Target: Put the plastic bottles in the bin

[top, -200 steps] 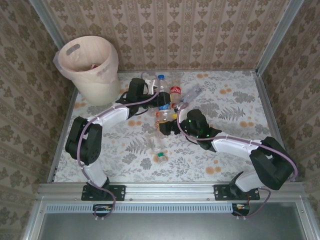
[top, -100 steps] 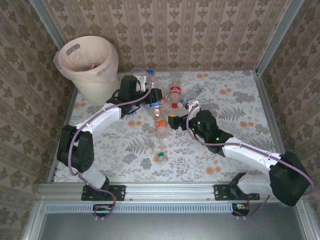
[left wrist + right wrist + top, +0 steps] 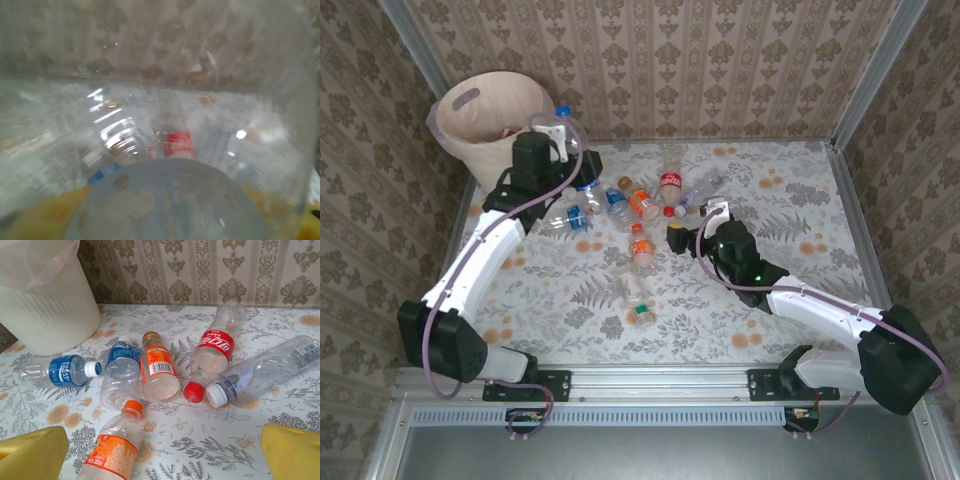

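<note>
My left gripper point(image 3: 554, 136) is shut on a clear plastic bottle point(image 3: 572, 142) with a blue cap, held in the air beside the right rim of the cream bin point(image 3: 480, 110). In the left wrist view that bottle point(image 3: 165, 125) sits right against the lens, with yellow fingers point(image 3: 25, 220) at its sides. My right gripper point(image 3: 685, 238) stands open well above the table, its yellow fingertips point(image 3: 30, 457) wide apart. Ahead of it lie an orange-capped bottle point(image 3: 112, 445), two blue-labelled bottles point(image 3: 60, 371), an orange-labelled one point(image 3: 157, 367), a red-labelled one point(image 3: 215, 347) and a clear white-capped one point(image 3: 270, 370).
A clear green-capped bottle point(image 3: 642, 312) lies nearer the front of the table. The bin point(image 3: 45, 295) stands in the far left corner against patterned walls. Metal frame rails point(image 3: 850, 200) border the floral table point(image 3: 790, 230).
My left arm lifted the blue-capped bottle out of the pile and swung it left and back to the bin's rim. My right arm drew back slightly to the right, jaws still open.
</note>
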`<state>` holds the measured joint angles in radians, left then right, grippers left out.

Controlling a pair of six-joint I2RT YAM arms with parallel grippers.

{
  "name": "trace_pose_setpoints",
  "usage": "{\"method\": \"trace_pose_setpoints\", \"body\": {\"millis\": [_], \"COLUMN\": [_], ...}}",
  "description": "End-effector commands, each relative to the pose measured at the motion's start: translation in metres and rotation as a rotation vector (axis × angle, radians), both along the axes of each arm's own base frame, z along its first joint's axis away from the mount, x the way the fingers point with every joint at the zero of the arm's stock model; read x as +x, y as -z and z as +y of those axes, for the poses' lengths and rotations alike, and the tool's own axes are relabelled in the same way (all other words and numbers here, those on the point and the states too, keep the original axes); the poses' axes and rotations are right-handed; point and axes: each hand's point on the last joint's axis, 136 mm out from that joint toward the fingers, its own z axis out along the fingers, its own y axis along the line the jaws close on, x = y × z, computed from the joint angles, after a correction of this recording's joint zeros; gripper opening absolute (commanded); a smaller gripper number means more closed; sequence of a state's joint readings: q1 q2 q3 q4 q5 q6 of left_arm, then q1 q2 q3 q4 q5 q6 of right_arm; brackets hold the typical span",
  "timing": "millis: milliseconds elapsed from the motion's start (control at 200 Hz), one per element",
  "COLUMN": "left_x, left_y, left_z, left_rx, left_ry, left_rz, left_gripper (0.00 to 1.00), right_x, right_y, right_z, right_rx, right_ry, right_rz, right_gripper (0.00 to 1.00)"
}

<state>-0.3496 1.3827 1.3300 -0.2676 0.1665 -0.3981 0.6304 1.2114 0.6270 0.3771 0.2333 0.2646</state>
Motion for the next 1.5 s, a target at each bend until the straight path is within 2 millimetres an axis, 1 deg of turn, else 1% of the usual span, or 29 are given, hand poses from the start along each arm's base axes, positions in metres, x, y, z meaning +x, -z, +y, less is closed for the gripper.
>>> {"method": "trace_pose_setpoints", "body": {"millis": [0,125,185,280,390,435,530,655,770,880,975,1060,1115,1190,1230,1255,1340,1495], "left_x": [0.0,0.007,0.012,0.021,0.028,0.032,0.041,0.056,0.07,0.087,0.103,0.12,0.131,0.147,0.153,0.159,0.169,0.182], "left_y": [-0.046,-0.078,-0.092,-0.118,-0.153,-0.164,-0.177,-0.182,-0.188,-0.186,-0.178,-0.167,-0.16,-0.146,-0.141,-0.134,-0.121,-0.103], "left_z": [0.031,0.055,0.069,0.099,0.124,0.134,0.155,0.179,0.198,0.216,0.227,0.222,0.213,0.205,0.204,0.202,0.2,0.196], "left_rx": [0.049,0.045,0.043,0.021,0.0,0.003,0.013,0.038,0.064,0.056,0.05,0.071,0.088,0.116,0.122,0.123,0.111,0.073], "left_ry": [-0.086,-0.151,-0.203,-0.303,-0.38,-0.417,-0.504,-0.598,-0.634,-0.633,-0.617,-0.547,-0.469,-0.392,-0.375,-0.361,-0.332,-0.302], "left_rz": [-0.113,-0.185,-0.225,-0.292,-0.384,-0.417,-0.463,-0.514,-0.55,-0.544,-0.517,-0.496,-0.498,-0.467,-0.446,-0.426,-0.391,-0.348], "left_gripper": [0.61,0.6,0.6,0.58,0.58,0.61,0.61,0.6,0.61,0.62,0.62,0.63,0.65,0.65,0.65,0.65,0.65,0.65], "right_x": [0.001,0.001,0.001,0.0,0.0,-0.001,-0.002,-0.003,-0.005,-0.006,-0.008,-0.01,-0.011,-0.012,-0.013,-0.014,-0.016,-0.02], "right_y": [-0.008,-0.006,-0.005,-0.004,-0.004,-0.004,-0.002,0.0,0.0,-0.001,-0.001,-0.001,-0.002,-0.003,-0.003,-0.003,-0.004,-0.002], "right_z": [-0.01,-0.012,-0.013,-0.015,-0.017,-0.017,-0.019,-0.022,-0.024,-0.027,-0.031,-0.035,-0.036,-0.038,-0.04,-0.041,-0.046,-0.053], "right_rx": [0.019,0.024,0.024,0.024,0.025,0.023,0.022,0.026,0.027,0.029,0.035,0.038,0.042,0.044,0.044,0.044,0.046,0.059], "right_ry": [0.045,0.056,0.059,0.07,0.079,0.079,0.083,0.094,0.099,0.107,0.121,0.135,0.14,0.144,0.149,0.151,0.167,0.189], "right_rz": [-0.02,-0.011,-0.004,0.001,0.002,0.005,0.015,0.022,0.021,0.019,0.017,0.018,0.019,0.02,0.023,0.023,0.022,0.025], "right_gripper": [1.0,1.0,1.0,1.0,1.0,1.0,1.0,1.0,0.99,1.0,1.0,1.0,1.0,1.0,1.0,1.0,1.0,1.0]}}
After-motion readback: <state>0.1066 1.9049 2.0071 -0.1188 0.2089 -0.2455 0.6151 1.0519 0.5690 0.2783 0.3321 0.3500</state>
